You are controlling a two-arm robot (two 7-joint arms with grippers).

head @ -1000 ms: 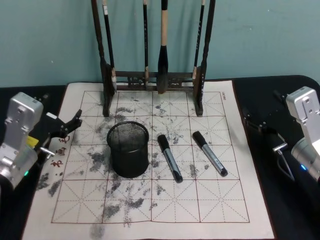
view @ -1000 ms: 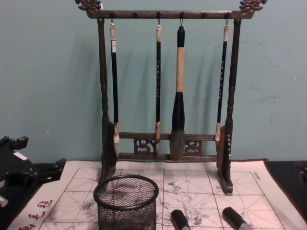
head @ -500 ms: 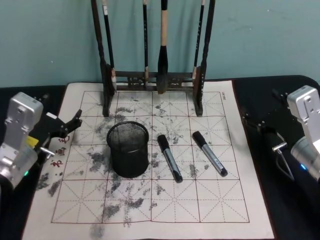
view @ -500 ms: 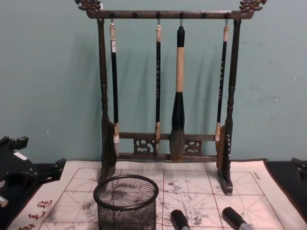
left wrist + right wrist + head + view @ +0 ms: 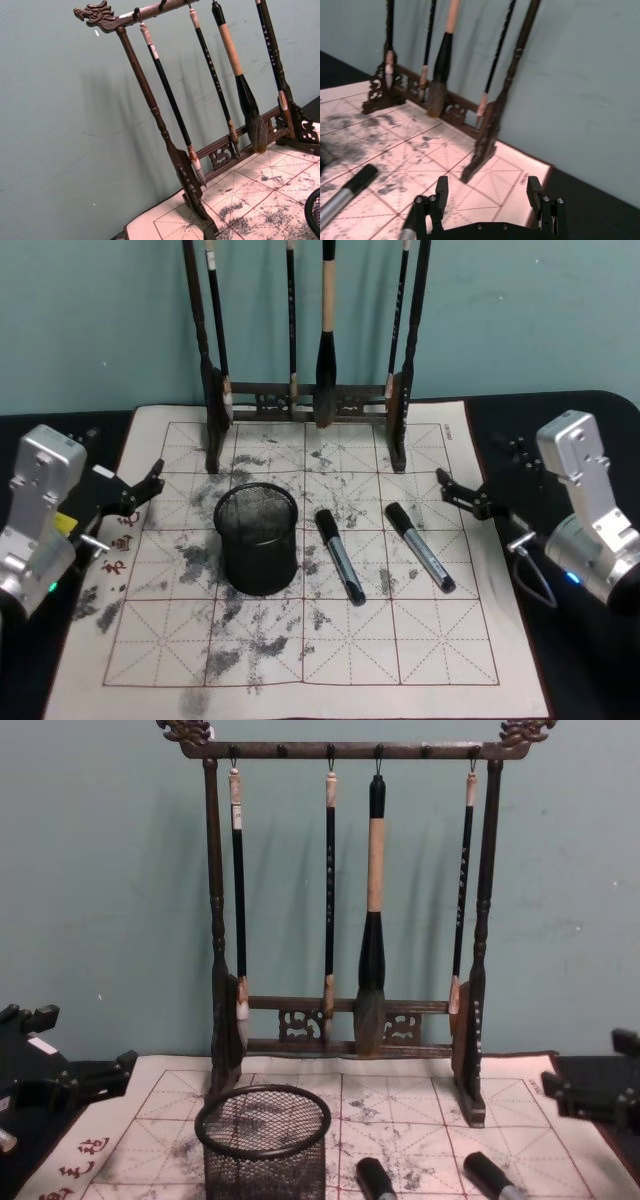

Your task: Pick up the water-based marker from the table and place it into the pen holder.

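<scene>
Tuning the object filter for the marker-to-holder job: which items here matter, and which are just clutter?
Job: pen holder; left marker and right marker lying on the mat, either could be the target; right gripper, jaws open, at the mat's right edge; left gripper, jaws open, at its left edge.
Lying about: brush rack with four hanging brushes; the ink-stained mat.

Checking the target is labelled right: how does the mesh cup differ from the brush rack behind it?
The mesh cup is short, round and wire; the brush rack is tall, wooden and framed. The cup looks empty; the rack carries four hanging brushes. The cup stands mid-mat beside the markers; the rack stands at the mat's far edge. Both are dark and upright.
</scene>
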